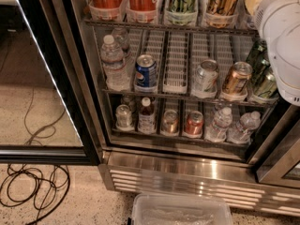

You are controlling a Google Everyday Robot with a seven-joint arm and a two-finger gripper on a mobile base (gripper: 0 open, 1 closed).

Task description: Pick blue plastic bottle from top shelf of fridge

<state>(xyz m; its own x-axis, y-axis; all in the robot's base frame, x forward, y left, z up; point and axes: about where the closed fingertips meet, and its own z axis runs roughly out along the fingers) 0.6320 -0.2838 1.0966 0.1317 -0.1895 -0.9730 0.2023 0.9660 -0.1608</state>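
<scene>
Camera view | gripper (281,41) at right edge, beside top shelf (192,27) | jaws: cannot tell

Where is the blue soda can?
Camera view, left of centre: blue soda can on the middle wire rack, right of the clear water bottle. Gripper not in view.

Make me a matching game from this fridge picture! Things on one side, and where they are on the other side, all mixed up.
Things:
1. blue can
2. small brown bottle
3. clear plastic bin
4. white robot arm

Places:
A. on the floor in front of the fridge
B. at the right edge of the view
C. on the middle wire rack
D. on the lowest wire rack

Pairs: 1-C, 2-D, 3-A, 4-B. The gripper is out of view.
</scene>
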